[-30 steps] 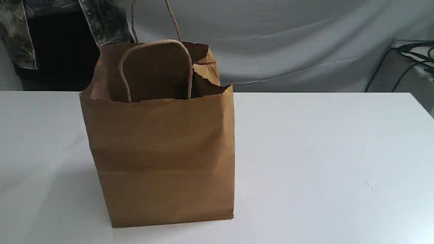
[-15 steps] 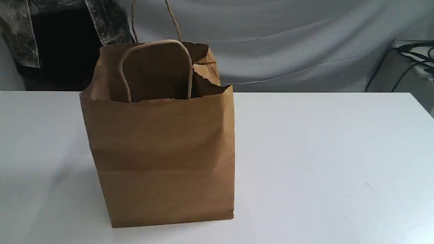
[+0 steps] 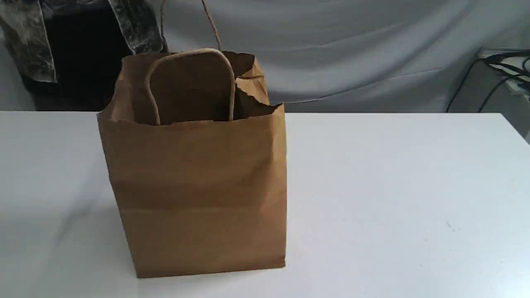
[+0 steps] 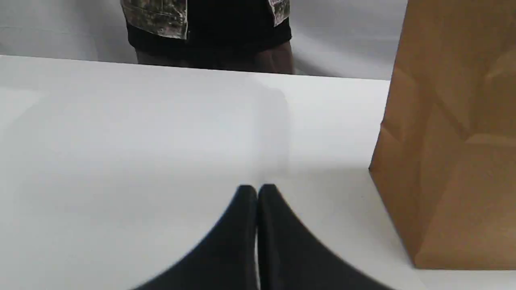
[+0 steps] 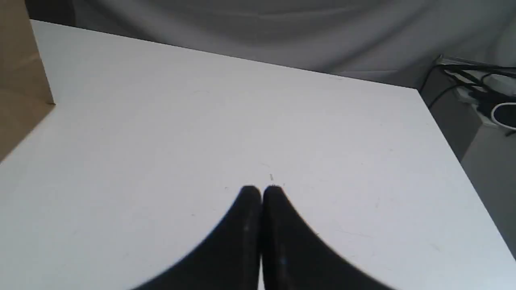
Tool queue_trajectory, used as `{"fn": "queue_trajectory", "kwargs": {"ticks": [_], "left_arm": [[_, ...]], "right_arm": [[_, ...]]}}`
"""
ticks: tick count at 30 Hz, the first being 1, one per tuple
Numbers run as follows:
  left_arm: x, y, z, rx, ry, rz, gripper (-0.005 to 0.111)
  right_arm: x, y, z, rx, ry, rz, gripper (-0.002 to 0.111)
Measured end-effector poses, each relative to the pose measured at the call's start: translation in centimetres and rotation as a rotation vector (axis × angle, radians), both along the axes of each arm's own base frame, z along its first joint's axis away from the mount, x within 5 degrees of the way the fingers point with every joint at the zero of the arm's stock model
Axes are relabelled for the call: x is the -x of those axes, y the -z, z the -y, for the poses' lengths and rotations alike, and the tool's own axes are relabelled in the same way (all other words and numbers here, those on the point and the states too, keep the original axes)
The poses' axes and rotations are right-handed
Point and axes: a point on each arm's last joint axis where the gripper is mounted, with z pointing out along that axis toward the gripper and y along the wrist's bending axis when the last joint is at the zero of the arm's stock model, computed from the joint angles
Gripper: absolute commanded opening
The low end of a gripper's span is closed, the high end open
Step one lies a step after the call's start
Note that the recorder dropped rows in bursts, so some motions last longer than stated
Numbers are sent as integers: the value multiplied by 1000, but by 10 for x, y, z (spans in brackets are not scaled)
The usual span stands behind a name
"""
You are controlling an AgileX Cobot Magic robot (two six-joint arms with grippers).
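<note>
While the left end effector and right end effector hover pinched together, empty, the bag stands near the left one, upright on its flat base.

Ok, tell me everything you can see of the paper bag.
The brown paper bag stands upright on the white table, mouth open. It looks like plain kraft paper, with a horizontal crease across the front. The near handle arches above the front rim; the far handle rises out of view. The rim is ragged at the far right corner. Its inner floor is hidden. Only the table touches it; the left pincer and right pincer, both shut, sit apart from it.
</note>
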Motion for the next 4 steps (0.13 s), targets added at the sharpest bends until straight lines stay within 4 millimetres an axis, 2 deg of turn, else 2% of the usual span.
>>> {"fn": "queue_trajectory", "kwargs": {"ticks": [4], "left_arm": [[0,0,0,0,0,0,0]], "right_arm": [[0,0,0,0,0,0,0]]}}
